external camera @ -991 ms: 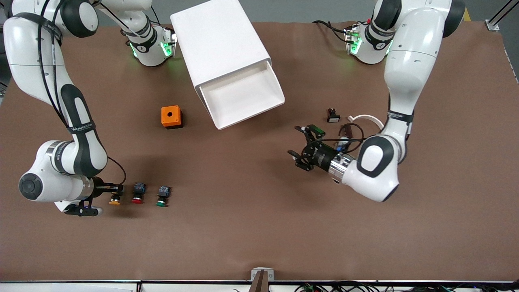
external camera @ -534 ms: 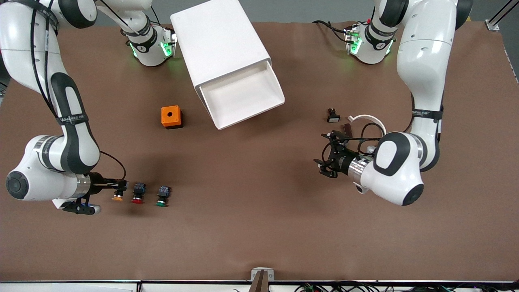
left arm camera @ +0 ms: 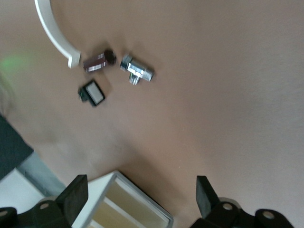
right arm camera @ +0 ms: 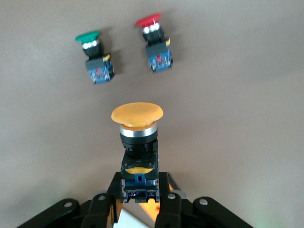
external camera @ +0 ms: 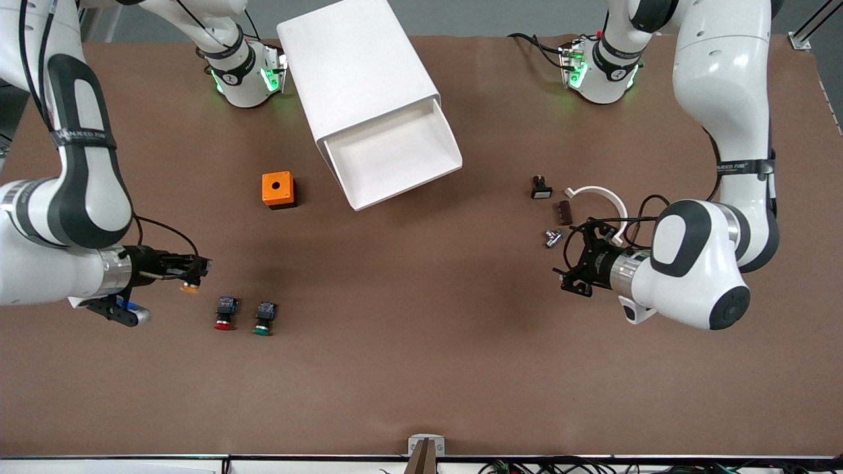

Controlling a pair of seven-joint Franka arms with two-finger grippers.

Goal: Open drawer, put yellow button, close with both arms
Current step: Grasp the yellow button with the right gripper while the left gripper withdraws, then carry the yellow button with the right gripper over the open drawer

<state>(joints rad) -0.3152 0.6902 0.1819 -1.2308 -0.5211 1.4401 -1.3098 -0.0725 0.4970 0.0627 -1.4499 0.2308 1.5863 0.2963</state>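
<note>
The white cabinet [external camera: 355, 66] stands at the back middle of the table. Its top drawer [external camera: 395, 155] is pulled out and has nothing in it. My right gripper [external camera: 197, 268] is shut on the black-and-blue body of the yellow button [external camera: 190, 287] and holds it above the table, over a spot near the red and green buttons. In the right wrist view the yellow button [right arm camera: 137, 114] sticks out cap first from the right gripper [right arm camera: 140, 190]. My left gripper [external camera: 568, 266] is open and empty above the table toward the left arm's end. It also shows open in the left wrist view [left arm camera: 138, 197].
A red button [external camera: 224, 313] and a green button [external camera: 263, 316] lie side by side on the table. An orange box with a hole [external camera: 278, 189] sits beside the cabinet. A white ring piece [external camera: 596, 194], a brown piece [external camera: 564, 212], a metal fitting [external camera: 552, 237] and a small black switch [external camera: 541, 187] lie near the left gripper.
My right gripper has lifted the yellow button off the table, out of the row with the red and green ones. My left arm has drawn back toward its own end.
</note>
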